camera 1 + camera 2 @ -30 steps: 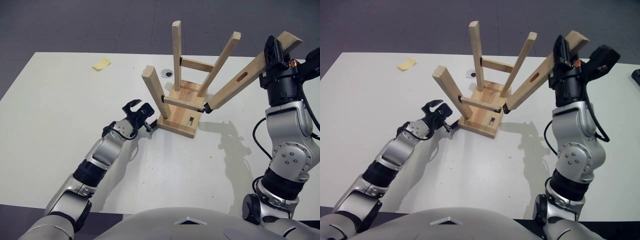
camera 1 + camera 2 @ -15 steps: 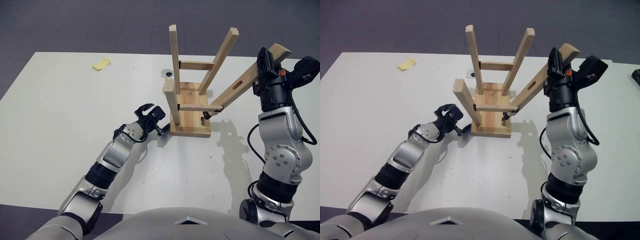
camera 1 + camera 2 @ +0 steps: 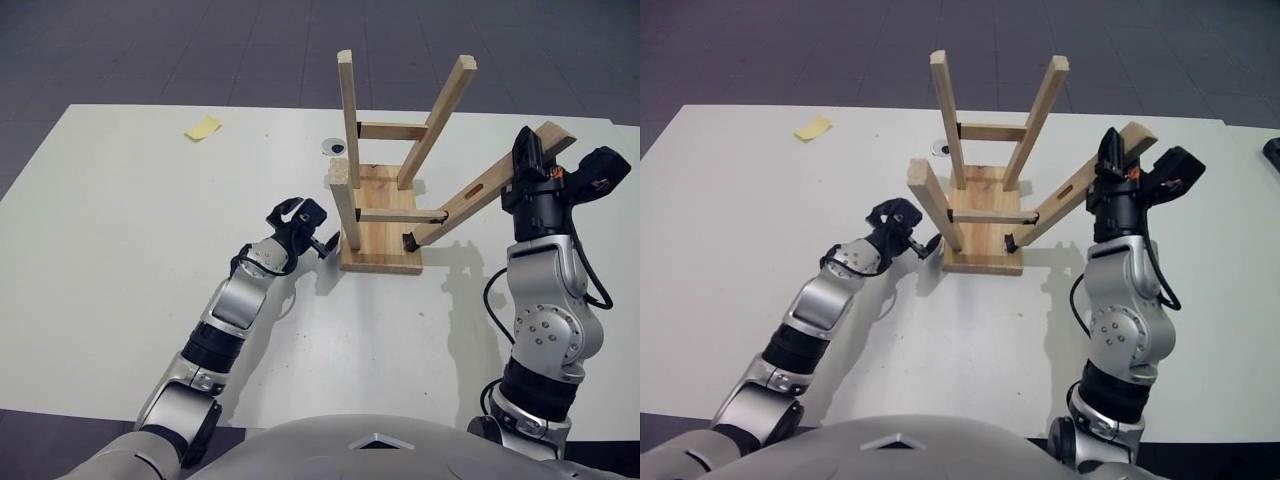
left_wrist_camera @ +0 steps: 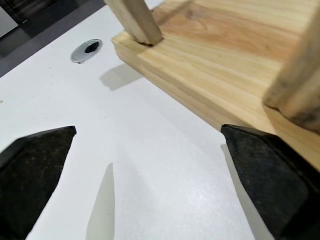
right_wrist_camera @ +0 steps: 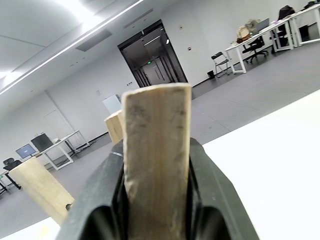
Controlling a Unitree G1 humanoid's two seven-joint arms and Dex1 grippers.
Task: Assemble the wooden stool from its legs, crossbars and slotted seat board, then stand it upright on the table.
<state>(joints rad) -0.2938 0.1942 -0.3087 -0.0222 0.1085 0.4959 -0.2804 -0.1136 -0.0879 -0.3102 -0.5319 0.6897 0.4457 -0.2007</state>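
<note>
The stool (image 3: 380,200) sits upside down at the middle of the white table (image 3: 120,230), seat board (image 3: 385,262) flat on the top and legs pointing up. Three legs stand close to upright; the fourth leg (image 3: 470,192) leans out to the right, its lower end at the board's near right corner. The right gripper (image 3: 527,172) is clamped on that leg near its upper end. The left gripper (image 3: 310,228) rests low over the table just beside the board's left edge, fingers spread wide and holding nothing. A yellow note (image 3: 203,127) lies at the far left, and a round grommet (image 3: 337,148) just behind the stool. Beyond the table is dark grey floor (image 3: 200,50) (the right wrist view adds white walls, a dark doorway (image 5: 155,60) and desks (image 5: 260,40)).
</note>
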